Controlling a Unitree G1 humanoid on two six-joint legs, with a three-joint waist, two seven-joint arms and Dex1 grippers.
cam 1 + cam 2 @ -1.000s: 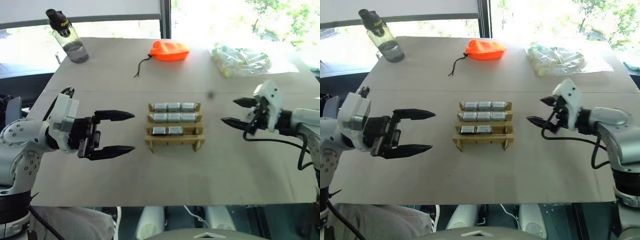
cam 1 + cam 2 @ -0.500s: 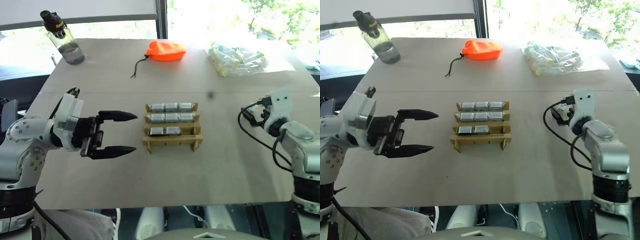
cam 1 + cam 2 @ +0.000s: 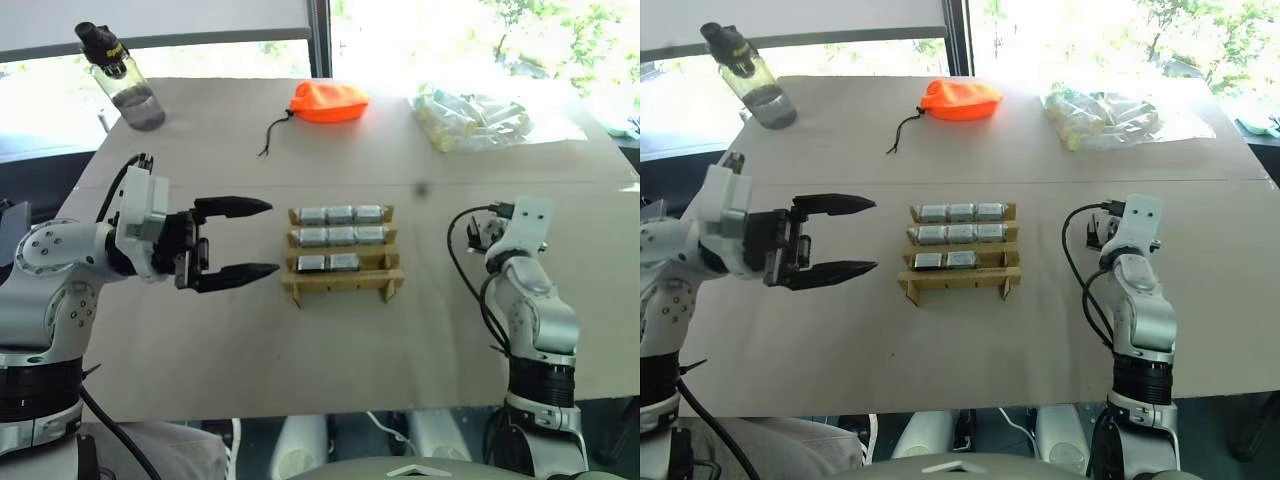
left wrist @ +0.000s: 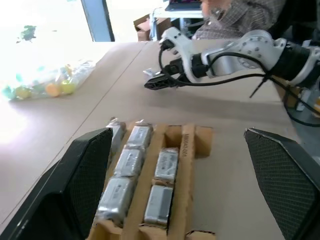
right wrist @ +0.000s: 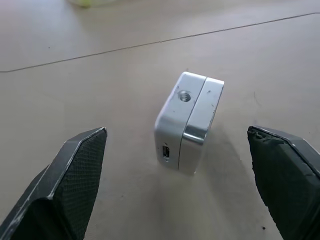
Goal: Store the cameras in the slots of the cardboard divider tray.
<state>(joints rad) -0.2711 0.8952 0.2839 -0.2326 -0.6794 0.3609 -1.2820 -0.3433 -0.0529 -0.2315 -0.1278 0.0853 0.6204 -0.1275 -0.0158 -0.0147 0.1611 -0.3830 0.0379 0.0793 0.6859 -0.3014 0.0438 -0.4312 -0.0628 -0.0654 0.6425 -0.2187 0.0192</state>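
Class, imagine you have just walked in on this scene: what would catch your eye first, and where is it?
The cardboard divider tray at mid-table, eight cameras slotted in and one front slot empty. Next, the open left gripper beside the tray, and a loose camera standing on the table before the open right gripper. At the far edge lies an orange pouch.

cardboard divider tray (image 3: 344, 282): tan
cameras (image 3: 342, 237): silver-grey
loose camera (image 5: 188, 121): silver and white
pouch (image 3: 329, 101): bright orange, dark cord
bag (image 3: 478, 117): clear, pale yellowish pieces
bottle (image 3: 122, 78): clear, black cap
table (image 3: 330, 350): beige
fingers (image 5: 75, 175): black, fine mesh texture
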